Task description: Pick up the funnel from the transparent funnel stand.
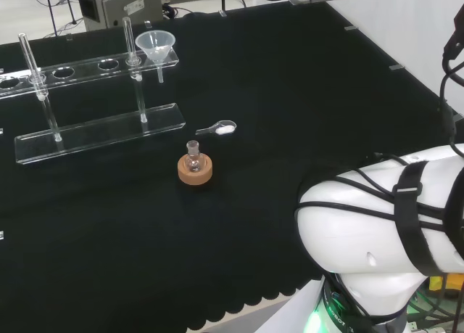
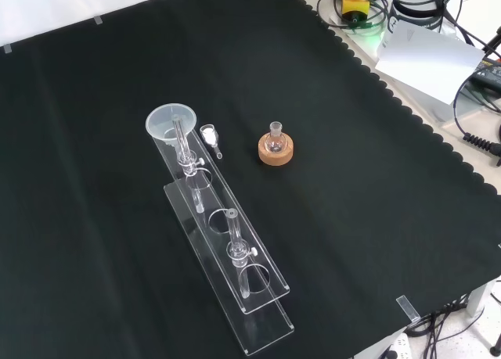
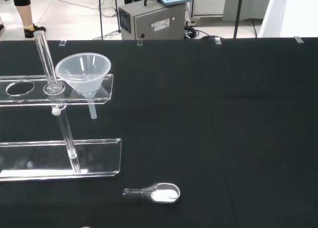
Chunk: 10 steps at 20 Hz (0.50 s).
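A clear plastic funnel (image 1: 156, 46) sits upright in the end hole of the transparent funnel stand (image 1: 94, 133), with its stem hanging below the upper shelf. In the front view the funnel (image 2: 171, 122) is at the far end of the stand (image 2: 258, 316). The wrist view looks at the funnel (image 3: 83, 71) and the stand (image 3: 59, 158) from some distance. Nothing touches the funnel. The stand's other holes are empty, except two that hold glass tubes.
A small glass flask on a cork ring (image 1: 194, 166) stands in front of the stand. A clear spoon with white powder (image 1: 221, 128) lies between them. The arm's white link (image 1: 377, 224) is at the right. A grey box (image 1: 119, 3) stands beyond the cloth's far edge.
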Each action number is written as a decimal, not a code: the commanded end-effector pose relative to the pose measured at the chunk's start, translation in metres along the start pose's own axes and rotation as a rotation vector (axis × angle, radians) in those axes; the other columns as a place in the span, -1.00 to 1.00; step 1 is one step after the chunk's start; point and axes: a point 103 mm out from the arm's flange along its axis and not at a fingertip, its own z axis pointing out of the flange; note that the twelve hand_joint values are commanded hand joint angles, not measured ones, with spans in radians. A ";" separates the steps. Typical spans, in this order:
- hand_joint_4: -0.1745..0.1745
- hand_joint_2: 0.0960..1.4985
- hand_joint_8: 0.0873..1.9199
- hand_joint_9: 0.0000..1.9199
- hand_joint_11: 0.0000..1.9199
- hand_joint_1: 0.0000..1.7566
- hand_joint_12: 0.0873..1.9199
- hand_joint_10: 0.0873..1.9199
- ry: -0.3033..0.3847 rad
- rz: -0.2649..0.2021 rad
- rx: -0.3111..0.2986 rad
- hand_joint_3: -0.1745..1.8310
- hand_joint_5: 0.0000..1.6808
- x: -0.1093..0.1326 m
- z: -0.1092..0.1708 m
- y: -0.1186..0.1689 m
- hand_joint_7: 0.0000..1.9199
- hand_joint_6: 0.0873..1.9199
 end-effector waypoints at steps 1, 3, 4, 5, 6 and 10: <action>0.14 0.48 -0.49 -0.75 -0.86 -1.00 0.30 -0.42 -0.007 0.001 -0.007 -0.28 -0.84 0.000 0.000 0.000 -0.92 -0.89; 0.14 0.55 -0.51 -0.75 -0.89 -1.00 0.36 -0.44 -0.005 0.004 -0.004 -0.37 -0.80 0.000 0.001 0.001 -0.91 -0.99; 0.14 0.57 -0.51 -0.75 -0.89 -1.00 0.37 -0.44 -0.006 0.005 -0.003 -0.39 -0.79 0.000 0.002 0.002 -0.91 -1.00; 0.14 0.57 -0.52 -0.75 -0.90 -1.00 0.37 -0.44 -0.006 0.006 -0.002 -0.40 -0.78 0.000 0.003 0.002 -0.91 -1.00; 0.14 0.58 -0.52 -0.75 -0.90 -1.00 0.38 -0.44 -0.007 0.008 -0.001 -0.41 -0.78 0.000 0.003 0.003 -0.91 -1.00; 0.13 0.58 -0.52 -0.75 -0.90 -1.00 0.38 -0.44 -0.010 0.018 0.010 -0.42 -0.77 0.000 0.006 0.006 -0.91 -1.00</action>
